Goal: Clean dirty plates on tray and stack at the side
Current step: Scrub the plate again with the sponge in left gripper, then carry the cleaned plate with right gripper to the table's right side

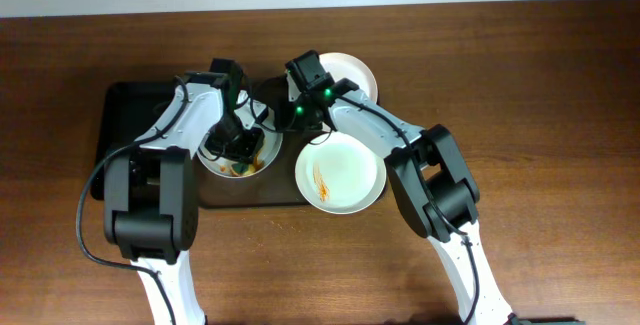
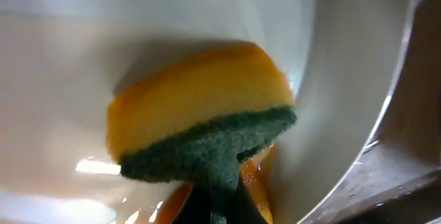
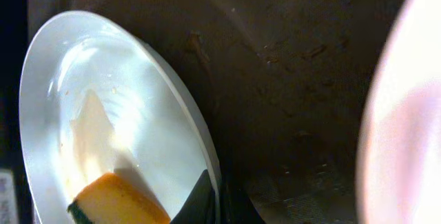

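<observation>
Left gripper pinches the sponge flat against the dirty plate for scrubbing, while right gripper clamps its rim, steadying it on the tray.

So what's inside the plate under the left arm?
A yellow sponge with a green scrubbing face, pressed on the plate, and orange sauce beside it. Whatever is under the sponge is hidden.

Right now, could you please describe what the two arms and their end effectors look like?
Both arms have smooth white link shells joined by bulky black joint housings. The left arm trails a thin black cable looping off its side. The right arm shows two green lights near its wrist. The left end effector and right end effector have dark fingers.
</observation>
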You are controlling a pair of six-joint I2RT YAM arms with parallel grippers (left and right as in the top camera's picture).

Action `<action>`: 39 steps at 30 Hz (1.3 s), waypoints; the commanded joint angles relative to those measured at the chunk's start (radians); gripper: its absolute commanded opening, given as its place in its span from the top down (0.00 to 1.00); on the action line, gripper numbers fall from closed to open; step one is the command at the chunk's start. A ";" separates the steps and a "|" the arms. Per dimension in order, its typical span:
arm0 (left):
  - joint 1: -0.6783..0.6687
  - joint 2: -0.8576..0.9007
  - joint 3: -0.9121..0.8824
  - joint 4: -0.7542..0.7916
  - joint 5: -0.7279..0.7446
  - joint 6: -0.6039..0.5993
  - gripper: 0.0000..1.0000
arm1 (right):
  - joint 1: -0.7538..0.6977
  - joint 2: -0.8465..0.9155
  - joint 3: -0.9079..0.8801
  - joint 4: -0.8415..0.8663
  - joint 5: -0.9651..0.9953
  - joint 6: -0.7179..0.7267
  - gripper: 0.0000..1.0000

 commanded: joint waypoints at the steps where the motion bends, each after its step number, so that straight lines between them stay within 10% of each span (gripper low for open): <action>1: -0.003 0.019 -0.016 -0.030 -0.222 -0.194 1.00 | -0.003 0.029 0.003 -0.008 0.012 0.034 0.96; 10: -0.003 0.019 -0.016 0.004 -0.521 -0.510 0.99 | -0.003 0.029 0.003 -0.008 0.012 0.034 0.96; 22: -0.004 0.019 -0.005 0.387 -0.662 -0.517 0.99 | -0.003 0.029 0.003 -0.015 0.012 0.034 0.96; 36: 0.027 -0.101 0.310 0.066 -0.347 -0.479 0.99 | -0.002 0.029 0.003 -0.024 0.012 0.030 0.95; 39: 0.042 -0.109 0.310 0.000 -0.324 -0.471 1.00 | -0.002 0.029 0.003 -0.024 0.012 0.030 0.60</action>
